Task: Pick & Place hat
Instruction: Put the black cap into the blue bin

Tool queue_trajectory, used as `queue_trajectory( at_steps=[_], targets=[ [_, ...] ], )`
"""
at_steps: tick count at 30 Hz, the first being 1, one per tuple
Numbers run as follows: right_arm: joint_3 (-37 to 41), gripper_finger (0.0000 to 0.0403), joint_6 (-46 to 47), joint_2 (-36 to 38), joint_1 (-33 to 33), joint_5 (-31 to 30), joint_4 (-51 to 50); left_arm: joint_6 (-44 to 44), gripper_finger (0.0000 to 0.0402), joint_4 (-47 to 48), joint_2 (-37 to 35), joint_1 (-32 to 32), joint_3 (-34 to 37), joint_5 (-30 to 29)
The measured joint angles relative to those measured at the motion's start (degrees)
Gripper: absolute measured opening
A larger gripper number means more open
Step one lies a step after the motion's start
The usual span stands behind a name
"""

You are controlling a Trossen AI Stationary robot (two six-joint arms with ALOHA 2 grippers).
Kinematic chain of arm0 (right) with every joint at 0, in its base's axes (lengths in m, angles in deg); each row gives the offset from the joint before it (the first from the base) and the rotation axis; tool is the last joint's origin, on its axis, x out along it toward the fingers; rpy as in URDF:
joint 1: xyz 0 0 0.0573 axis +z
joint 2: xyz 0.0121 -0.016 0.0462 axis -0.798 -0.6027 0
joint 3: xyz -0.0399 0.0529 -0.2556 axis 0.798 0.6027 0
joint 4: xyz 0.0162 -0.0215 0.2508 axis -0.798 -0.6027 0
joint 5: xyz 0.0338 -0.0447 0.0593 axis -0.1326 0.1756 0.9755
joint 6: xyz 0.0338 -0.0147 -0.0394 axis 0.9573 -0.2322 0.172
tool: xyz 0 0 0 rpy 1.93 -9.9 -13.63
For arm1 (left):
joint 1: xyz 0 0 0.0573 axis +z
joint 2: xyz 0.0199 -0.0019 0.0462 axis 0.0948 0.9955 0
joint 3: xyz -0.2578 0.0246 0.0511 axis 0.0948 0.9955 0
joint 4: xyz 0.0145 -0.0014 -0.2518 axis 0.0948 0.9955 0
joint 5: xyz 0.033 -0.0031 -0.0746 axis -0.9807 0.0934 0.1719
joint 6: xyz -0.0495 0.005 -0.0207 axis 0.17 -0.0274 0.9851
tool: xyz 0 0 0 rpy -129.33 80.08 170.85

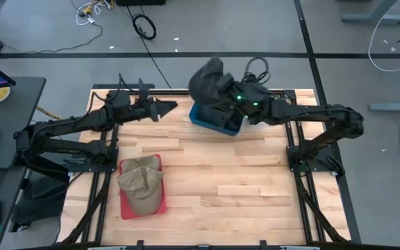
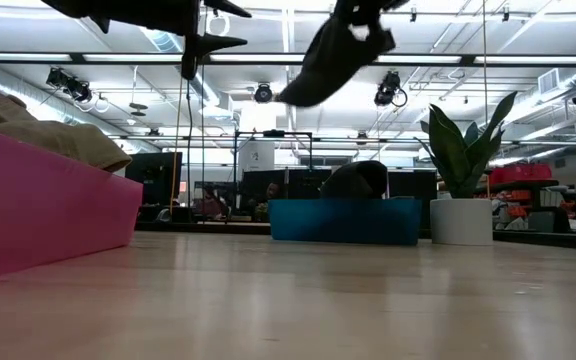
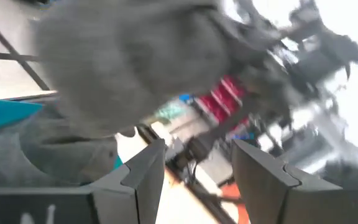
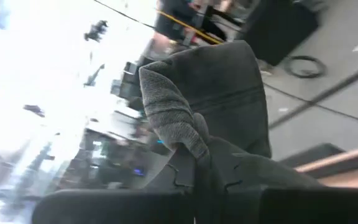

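Note:
My right gripper [image 1: 231, 92] is shut on a dark grey hat [image 1: 209, 82] and holds it in the air over the blue bin [image 1: 216, 119] at the table's far middle. In the low view the hat [image 2: 326, 58] hangs high above the bin [image 2: 343, 221], and another dark hat [image 2: 358, 180] lies inside the bin. My left gripper [image 1: 168, 107] is open and empty, in the air to the left of the bin. Its fingers [image 3: 146, 177] point toward the held hat [image 3: 135, 62]. My right gripper pinches a bunched fold of the hat's fabric [image 4: 188, 138] between its two fingers [image 4: 185, 171]. The hat is lifted clear of the bin and hangs slack from the gripper, slanting down toward the table's left [image 2: 303, 85].
A tan hat [image 1: 142, 182] lies on a red tray [image 1: 125, 207] at the near left of the table; both show at the left of the low view [image 2: 48, 205]. A potted plant [image 2: 463, 170] stands just to the right of the bin. Bare wood lies in the middle and near right.

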Motion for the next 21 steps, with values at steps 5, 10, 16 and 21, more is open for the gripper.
queue_trajectory(
  at_steps=[5,10,16,21],
  targets=[
    [-0.07,0.0006,-3.04,2.69,1.35,-0.15,6.98,8.19,0.0186,-7.12,-0.01,1.95,-0.01,-2.28],
    [-0.05,0.0007,-4.59,3.46,2.18,3.35,14.66,15.36,0.0186,-12.46,-0.02,3.53,-0.02,-2.28],
    [-0.04,0.0007,-3.06,3.45,2.18,9.71,19.97,16.67,0.0186,-14.21,-0.02,3.42,-0.02,-3.89],
    [-0.04,0.0007,-1.55,3.43,2.18,13.27,20.17,13.54,0.0186,-15.53,0.0,2.9,-0.02,-5.28]
  ],
)
